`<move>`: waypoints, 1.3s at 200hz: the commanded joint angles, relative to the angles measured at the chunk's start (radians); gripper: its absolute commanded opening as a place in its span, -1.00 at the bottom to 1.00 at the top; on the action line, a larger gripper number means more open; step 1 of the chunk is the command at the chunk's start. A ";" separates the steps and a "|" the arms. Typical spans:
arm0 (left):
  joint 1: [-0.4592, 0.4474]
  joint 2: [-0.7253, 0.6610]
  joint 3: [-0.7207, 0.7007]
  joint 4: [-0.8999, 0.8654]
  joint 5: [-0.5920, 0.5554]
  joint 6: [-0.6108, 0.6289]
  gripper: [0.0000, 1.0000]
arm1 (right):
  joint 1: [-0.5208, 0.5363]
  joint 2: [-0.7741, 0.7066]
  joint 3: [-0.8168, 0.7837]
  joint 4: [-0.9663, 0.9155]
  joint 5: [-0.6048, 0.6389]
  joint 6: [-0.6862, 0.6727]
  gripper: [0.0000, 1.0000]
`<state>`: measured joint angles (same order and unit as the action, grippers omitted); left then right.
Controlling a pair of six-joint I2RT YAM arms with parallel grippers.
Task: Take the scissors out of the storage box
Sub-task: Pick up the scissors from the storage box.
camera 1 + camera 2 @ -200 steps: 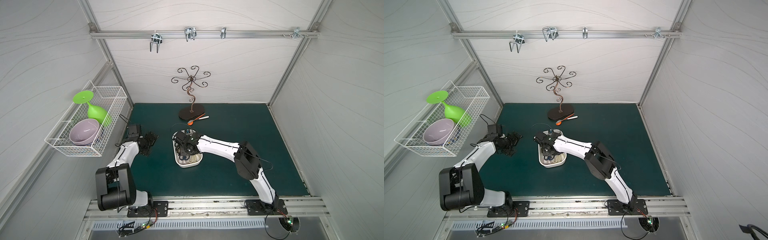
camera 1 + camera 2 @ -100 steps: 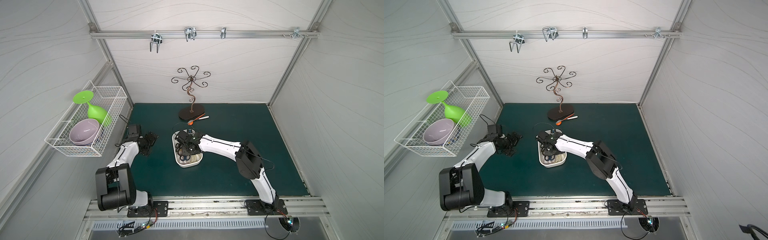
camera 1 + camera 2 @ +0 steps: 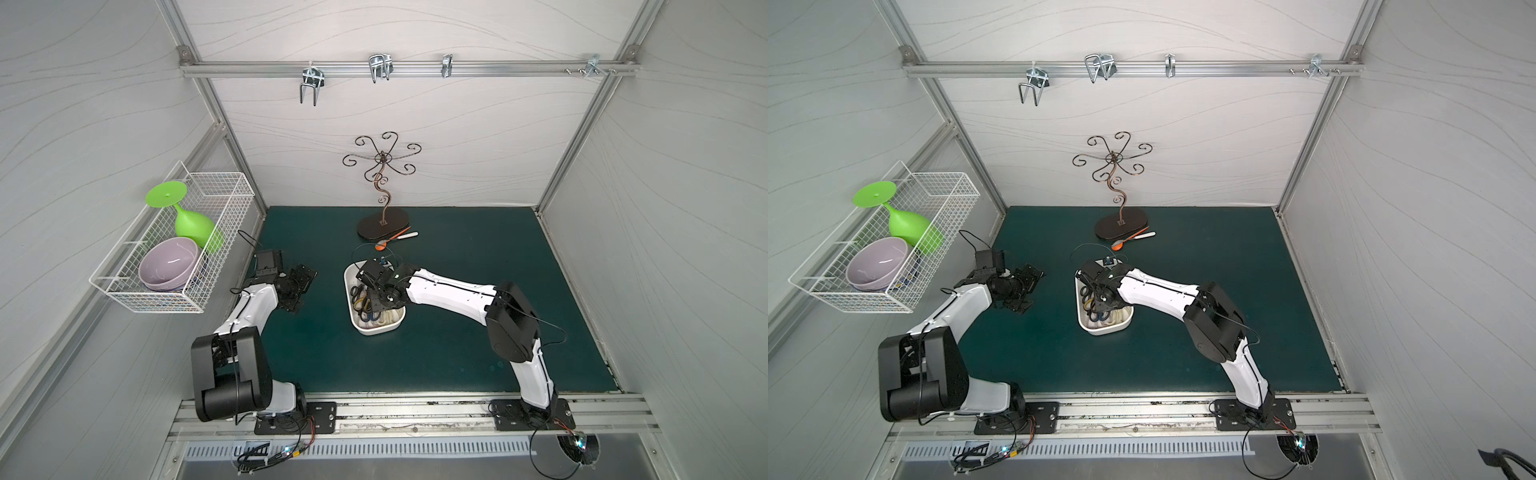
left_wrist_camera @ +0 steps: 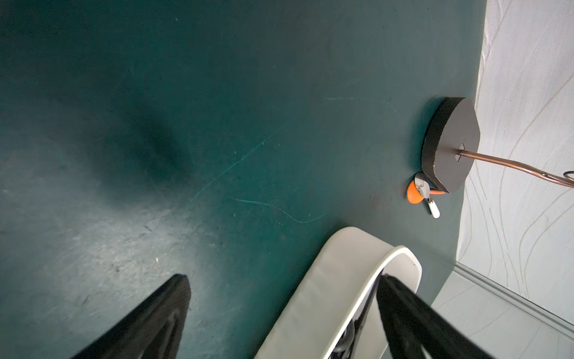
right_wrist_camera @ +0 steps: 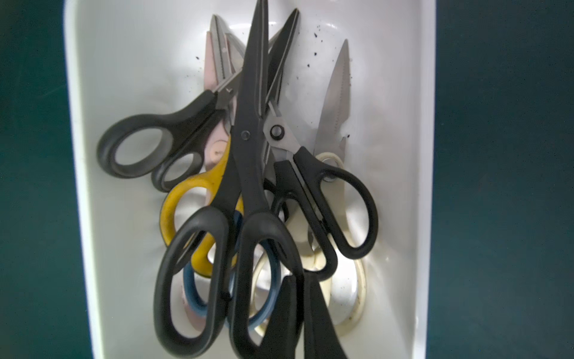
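Scissors (image 5: 248, 174) lie heaped in the white storage box (image 5: 90, 155), which sits near the middle of the green mat (image 3: 457, 257). The right gripper (image 5: 300, 283) is down in the box, toward its near end. Its fingers (image 5: 287, 310) are pressed together on the rim of a handle loop of the large black pair (image 5: 248, 140), which lies on top. The left gripper (image 3: 302, 289) hangs just left of the box, fingers spread, holding nothing.
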<state>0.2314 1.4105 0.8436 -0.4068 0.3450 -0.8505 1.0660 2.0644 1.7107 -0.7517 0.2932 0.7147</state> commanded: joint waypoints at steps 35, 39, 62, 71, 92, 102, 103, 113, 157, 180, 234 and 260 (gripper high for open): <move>0.008 0.002 -0.001 0.030 -0.003 -0.007 0.96 | 0.002 -0.078 -0.037 0.012 0.007 -0.054 -1.00; 0.008 0.003 -0.001 0.029 -0.003 -0.007 0.96 | 0.002 -0.080 -0.038 0.012 0.009 -0.056 -1.00; 0.006 0.007 -0.004 0.035 -0.002 -0.009 0.97 | 0.002 -0.097 -0.049 0.019 0.014 -0.072 -1.00; 0.007 0.008 -0.005 0.037 -0.001 -0.011 0.97 | 0.002 -0.108 -0.057 0.025 0.014 -0.076 -1.00; 0.007 0.012 -0.009 0.041 -0.009 -0.009 0.97 | 0.001 -0.136 -0.066 0.038 0.018 -0.086 -1.00; 0.008 0.013 -0.009 0.041 -0.013 -0.008 0.96 | -0.001 -0.154 -0.071 0.046 0.020 -0.092 -1.00; 0.008 0.013 -0.009 0.041 -0.013 -0.007 0.96 | -0.001 -0.156 -0.072 0.047 0.020 -0.093 -1.00; 0.007 0.016 -0.009 0.040 -0.017 -0.005 0.96 | -0.004 -0.178 -0.076 0.055 0.024 -0.098 -1.00; 0.008 0.030 -0.006 0.032 -0.032 0.005 0.96 | -0.047 -0.283 -0.123 0.080 0.044 -0.129 -1.00; 0.006 0.035 -0.004 0.032 -0.022 0.021 0.94 | -0.101 -0.352 -0.186 0.114 0.050 -0.158 -1.00; -0.038 0.073 0.051 0.025 0.112 0.093 0.87 | -0.312 -0.424 -0.337 0.216 -0.001 -0.326 -1.00; -0.084 0.062 0.088 0.001 0.143 0.123 0.87 | -0.430 -0.385 -0.347 0.238 -0.040 -0.400 -1.00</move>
<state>0.1879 1.4780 0.8581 -0.3927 0.4286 -0.7845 0.7197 1.6596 1.3693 -0.5739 0.2962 0.4202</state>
